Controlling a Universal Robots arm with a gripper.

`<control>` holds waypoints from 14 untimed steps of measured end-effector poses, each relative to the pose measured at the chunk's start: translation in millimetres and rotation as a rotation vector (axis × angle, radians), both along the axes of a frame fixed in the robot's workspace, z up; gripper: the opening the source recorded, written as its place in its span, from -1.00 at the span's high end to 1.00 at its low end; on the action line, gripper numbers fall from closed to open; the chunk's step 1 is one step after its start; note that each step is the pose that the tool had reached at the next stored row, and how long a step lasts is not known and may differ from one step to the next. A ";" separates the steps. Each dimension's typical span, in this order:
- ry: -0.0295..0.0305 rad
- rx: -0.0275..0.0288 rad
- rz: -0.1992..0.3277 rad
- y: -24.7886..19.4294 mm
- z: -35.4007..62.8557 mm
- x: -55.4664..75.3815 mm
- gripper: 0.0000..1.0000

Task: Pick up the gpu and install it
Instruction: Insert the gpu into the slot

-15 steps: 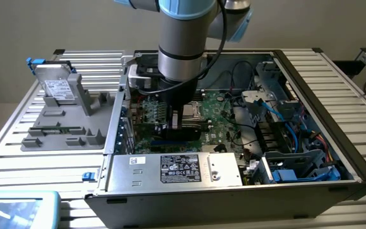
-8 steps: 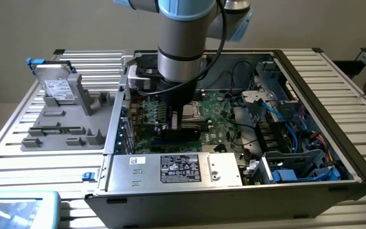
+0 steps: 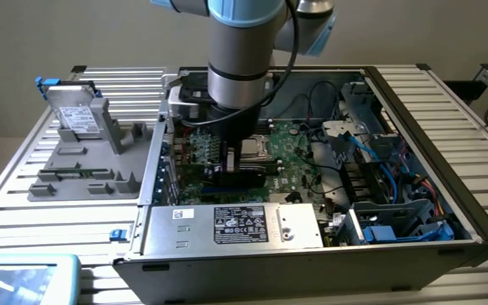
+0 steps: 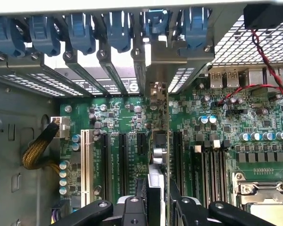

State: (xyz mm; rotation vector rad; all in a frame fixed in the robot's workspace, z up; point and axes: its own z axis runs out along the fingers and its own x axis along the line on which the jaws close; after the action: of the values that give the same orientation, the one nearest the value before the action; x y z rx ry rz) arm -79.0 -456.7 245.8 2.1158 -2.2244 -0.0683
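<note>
One case: an open computer case [image 3: 312,273] lies on a slatted table [image 3: 23,210], open side up.
Power supply: a silver box [image 3: 236,225] with white and black labels sits along the case's near wall.
Drive cage: a blue plastic cage [image 3: 396,222] is in the near corner at the exterior view's right, with blue cables looping beside it.
Motherboard: the green board [image 3: 291,136] covers the case floor.
Gripper: the gripper [image 4: 156,202] hangs inside the case over the motherboard, its black fingers [image 4: 140,197] drawn partway together and clamped on the gpu.
Gpu: the gpu [image 4: 159,150] stands on edge between the fingers, in line with the long black expansion slots [image 4: 122,160]. Its silver end bracket is at the rear wall. Whether it is seated in a slot I cannot tell.
Rear wall: a row of blue clips [image 4: 118,28] runs above the slot openings.
Tray: a gray holder [image 3: 49,184] lies on the table just beside the case, at the exterior view's left.
Tray contents: a thin green memory stick [image 3: 79,171] rests in a groove. A silver drive with a white label [image 3: 79,117] stands tilted at the far end.
</note>
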 end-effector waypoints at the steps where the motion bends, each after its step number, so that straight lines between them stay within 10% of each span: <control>1: 0.0001 -0.0001 0.000 0.1 -0.1 -0.6 0.43; 14: 0.0005 -0.0010 0.000 1.3 -0.2 -1.7 0.43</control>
State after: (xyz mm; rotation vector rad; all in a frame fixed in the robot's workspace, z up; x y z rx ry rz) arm -80.7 -455.4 245.6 2.1149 -2.2240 -0.0677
